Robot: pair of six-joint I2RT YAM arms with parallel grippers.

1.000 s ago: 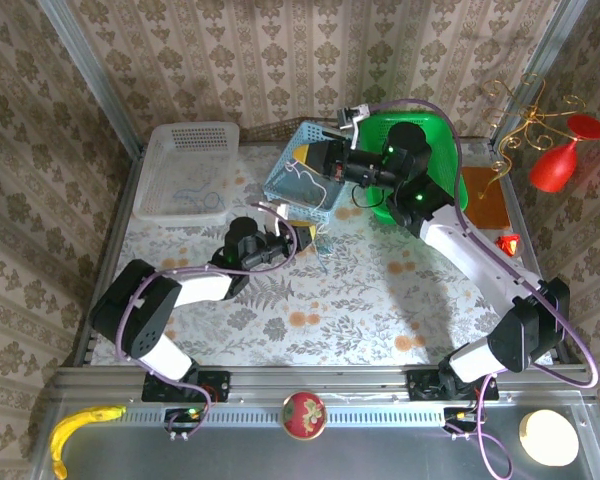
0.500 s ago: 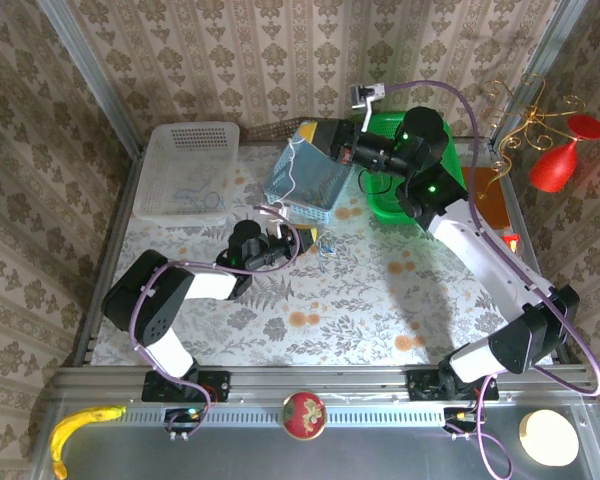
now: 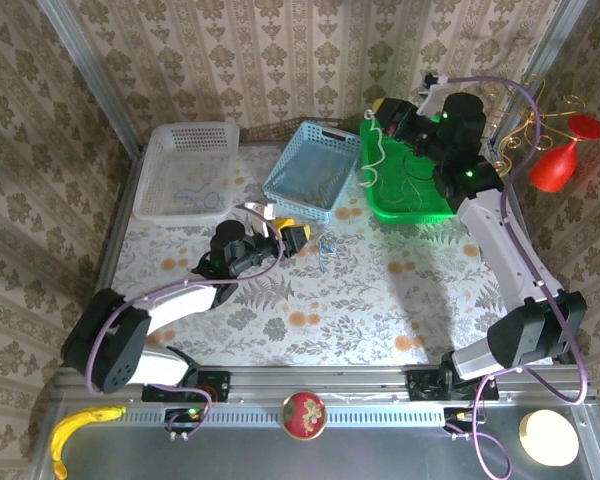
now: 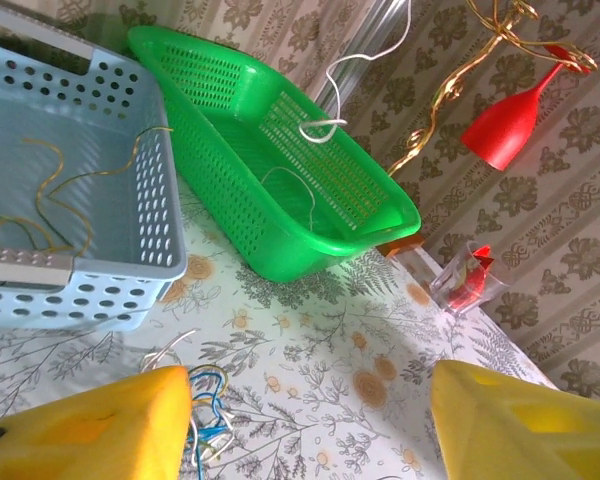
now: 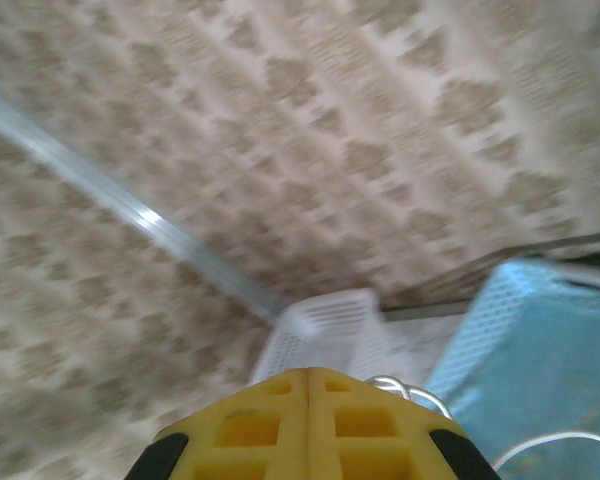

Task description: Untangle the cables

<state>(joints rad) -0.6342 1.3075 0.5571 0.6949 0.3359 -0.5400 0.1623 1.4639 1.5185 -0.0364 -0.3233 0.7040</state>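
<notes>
Right end effector (image 3: 382,110) grips a whitish cable (image 3: 372,150) over the green basket (image 3: 405,212). Left end effector (image 3: 293,233) gapes beside tangled cables (image 3: 327,246), blue basket (image 3: 320,131) beyond.

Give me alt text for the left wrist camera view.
The left hand is open, a small tangle of cables on the floral table beside one yellow finger. Beyond, a whitish cable dangles over a green basket, beside a blue basket holding a yellowish cable.

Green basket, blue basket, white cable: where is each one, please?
green basket (image 4: 290,250), left wrist view, outer wall.
blue basket (image 4: 155,190), left wrist view, side wall.
white cable (image 4: 323,124), left wrist view, lower loop.
</notes>
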